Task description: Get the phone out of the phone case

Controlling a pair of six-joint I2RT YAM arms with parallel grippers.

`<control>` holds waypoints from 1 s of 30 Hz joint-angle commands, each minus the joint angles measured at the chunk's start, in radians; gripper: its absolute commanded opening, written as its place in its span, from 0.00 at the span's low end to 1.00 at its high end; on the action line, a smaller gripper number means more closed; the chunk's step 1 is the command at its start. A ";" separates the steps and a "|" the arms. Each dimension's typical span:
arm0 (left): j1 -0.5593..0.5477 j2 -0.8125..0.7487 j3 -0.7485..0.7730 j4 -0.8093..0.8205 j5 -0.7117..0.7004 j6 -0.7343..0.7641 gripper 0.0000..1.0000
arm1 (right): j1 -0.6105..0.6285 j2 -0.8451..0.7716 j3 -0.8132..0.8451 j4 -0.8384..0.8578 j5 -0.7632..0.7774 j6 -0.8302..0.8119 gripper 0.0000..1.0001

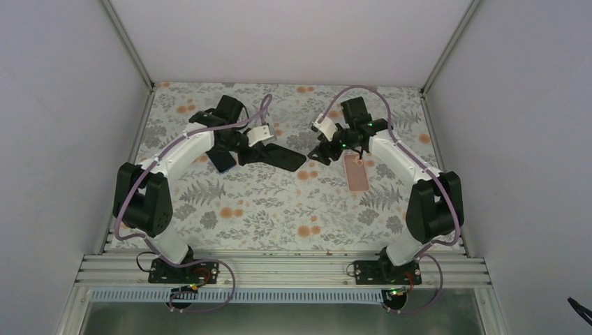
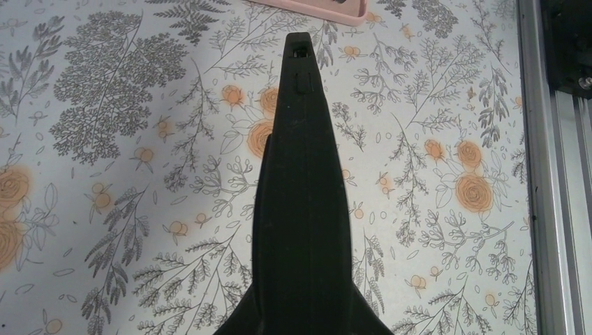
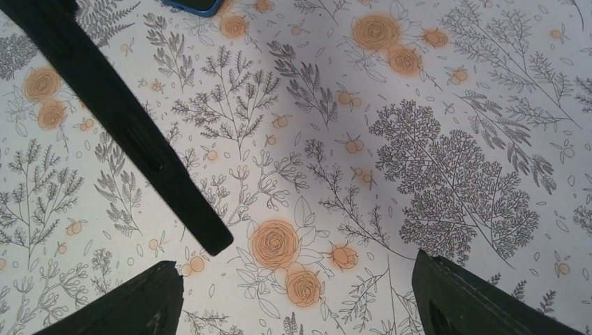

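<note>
Two end effectors over a floral-patterned worktop point(image 1: 279, 216), one loaded, one empty.
At left, the left end effector point(image 1: 260, 150) is clamped on one end of the black slab-shaped phone case point(image 1: 283, 158) point(image 2: 300, 209), which juts over the worktop toward the right arm. A button slot marks its long edge and a port opening its far end; whether a phone sits inside cannot be told. Near that free end, the right end effector point(image 1: 321, 150) point(image 3: 294, 265) hangs with fingers wide apart, gripping nothing. A blue-rimmed dark rectangular device point(image 1: 223, 162) point(image 3: 192, 4) lies under the left arm, and a pink rimmed rectangular case point(image 1: 357, 174) point(image 2: 314, 10) lies beside the right.
</note>
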 commanded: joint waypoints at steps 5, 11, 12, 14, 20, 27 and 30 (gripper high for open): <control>-0.022 -0.035 0.023 0.044 0.050 -0.003 0.02 | 0.006 0.031 -0.020 0.035 0.024 0.032 0.84; -0.029 -0.038 0.039 0.038 0.060 -0.010 0.02 | 0.012 0.035 -0.017 0.028 0.028 0.034 0.84; -0.030 -0.038 0.039 0.038 0.060 -0.011 0.02 | 0.013 0.034 -0.018 0.024 0.027 0.031 0.83; -0.034 -0.036 0.040 0.038 0.057 -0.012 0.02 | 0.016 0.063 -0.018 0.018 0.020 0.026 0.83; -0.037 -0.027 0.041 0.040 0.060 -0.017 0.02 | 0.027 0.063 -0.027 -0.008 0.011 0.008 0.82; -0.042 -0.022 0.041 0.044 0.057 -0.019 0.02 | 0.032 0.067 -0.030 -0.009 0.012 0.009 0.80; -0.043 -0.015 0.038 0.043 0.055 -0.016 0.02 | 0.031 0.064 -0.032 -0.011 0.018 0.009 0.80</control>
